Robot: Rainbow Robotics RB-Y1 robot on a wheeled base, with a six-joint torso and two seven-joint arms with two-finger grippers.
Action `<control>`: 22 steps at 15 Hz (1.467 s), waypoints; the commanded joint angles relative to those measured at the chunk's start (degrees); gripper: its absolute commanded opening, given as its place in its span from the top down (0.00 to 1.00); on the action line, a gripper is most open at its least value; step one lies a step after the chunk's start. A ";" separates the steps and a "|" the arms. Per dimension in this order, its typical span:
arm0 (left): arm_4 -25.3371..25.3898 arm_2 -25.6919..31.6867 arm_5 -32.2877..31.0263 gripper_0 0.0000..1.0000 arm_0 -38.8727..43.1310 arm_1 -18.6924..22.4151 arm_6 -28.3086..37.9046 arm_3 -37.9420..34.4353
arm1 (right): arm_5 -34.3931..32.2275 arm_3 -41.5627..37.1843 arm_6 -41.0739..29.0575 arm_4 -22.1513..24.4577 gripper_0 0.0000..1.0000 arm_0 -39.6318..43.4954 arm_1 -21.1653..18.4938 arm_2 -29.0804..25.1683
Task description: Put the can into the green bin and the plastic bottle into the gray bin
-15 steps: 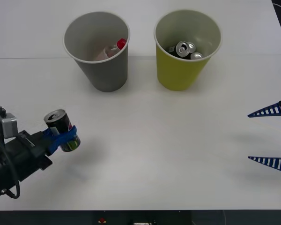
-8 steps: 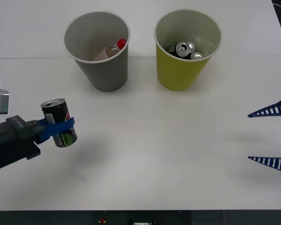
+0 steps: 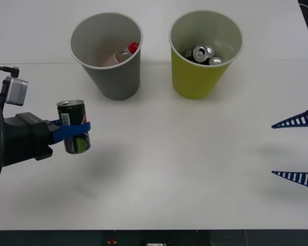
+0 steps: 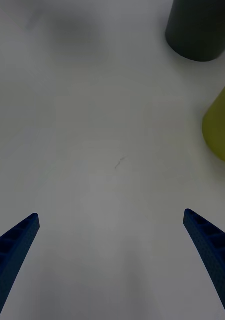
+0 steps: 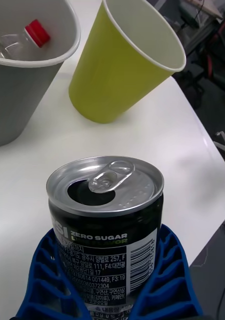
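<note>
My left gripper (image 3: 72, 134) sits over the left side of the white table (image 3: 159, 169), fingers clamped around the can (image 3: 73, 127), which I hold upright and clear of the surface. In my left wrist view the blue ribbed fingers (image 5: 167, 280) wrap both sides of the can (image 5: 106, 220); its silver top is already opened, pull-tab lying flat beside the hole, and the dark body carries white and green lettering.

Further along, toward the table's far edge, stands the gray bin (image 3: 107, 54), left of centre. The plastic bottle (image 3: 124, 54) lies inside it, tilted, its red cap against the wall nearest the other bin. The left wrist view shows that bin (image 5: 22, 75) with the bottle (image 5: 17, 42) in it.

Just beside it, right of centre and not touching it, stands the green bin (image 3: 205, 54), with several silver-topped cans (image 3: 203, 54) at its bottom. From my left wrist it (image 5: 125, 65) rises beyond the can I hold.

At the table's right edge my right gripper (image 3: 296, 149) hovers with fingers spread wide, gripping nothing. Its wrist view shows the two blue fingertips (image 4: 15, 250) apart over bare table (image 4: 102, 150), with the gray bin (image 4: 200, 30) and green bin (image 4: 220, 125) farther off.
</note>
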 commanded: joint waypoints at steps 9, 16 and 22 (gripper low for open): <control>-12.68 2.91 -33.23 1.00 -22.25 -14.37 1.25 -0.01 | 0.00 0.00 0.00 0.00 0.00 0.00 0.00 0.00; -21.64 -8.78 -33.23 1.00 -34.47 -14.64 0.28 0.69 | 0.00 0.00 0.00 0.00 0.00 0.00 0.00 0.00; -23.58 -19.94 -32.97 1.00 -51.26 -15.43 -3.23 14.93 | 0.00 0.00 0.00 0.00 0.00 0.00 0.00 0.00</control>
